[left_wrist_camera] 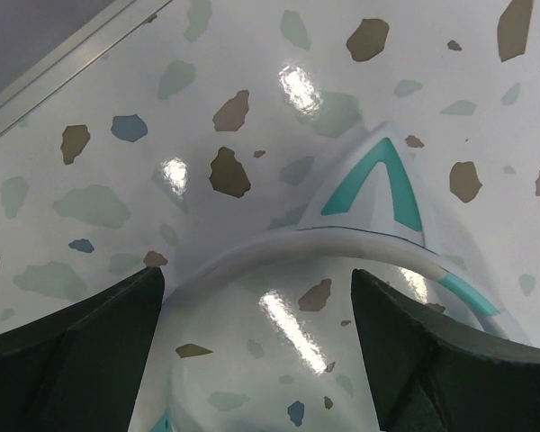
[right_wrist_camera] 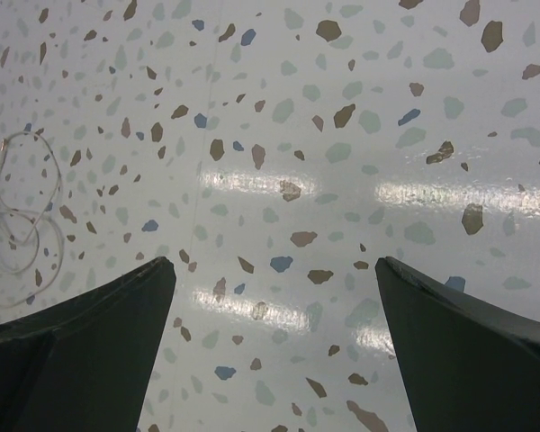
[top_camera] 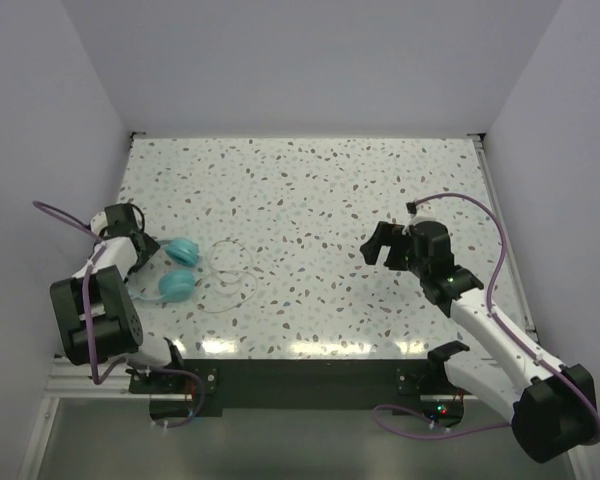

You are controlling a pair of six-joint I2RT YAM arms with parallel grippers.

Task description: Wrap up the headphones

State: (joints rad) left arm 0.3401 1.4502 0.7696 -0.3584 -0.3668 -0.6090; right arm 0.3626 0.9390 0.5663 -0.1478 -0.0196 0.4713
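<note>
The headphones lie at the table's left: two teal earcups (top_camera: 179, 268) side by side, the headband running left under my left gripper (top_camera: 137, 257). The thin whitish cord (top_camera: 230, 275) lies in loose loops just right of the earcups. In the left wrist view the white headband (left_wrist_camera: 342, 243) with a teal cat-ear piece (left_wrist_camera: 378, 184) arcs across between my open fingers (left_wrist_camera: 81, 333), which stand either side of it, close above the table. My right gripper (top_camera: 383, 243) is open and empty over the table's right middle. The cord loops show at the left edge of the right wrist view (right_wrist_camera: 22, 225).
White walls enclose the speckled table (top_camera: 310, 190). A metal rail (left_wrist_camera: 63, 58) runs along the left edge close to my left gripper. Purple arm cables (top_camera: 65, 218) hang by both arms.
</note>
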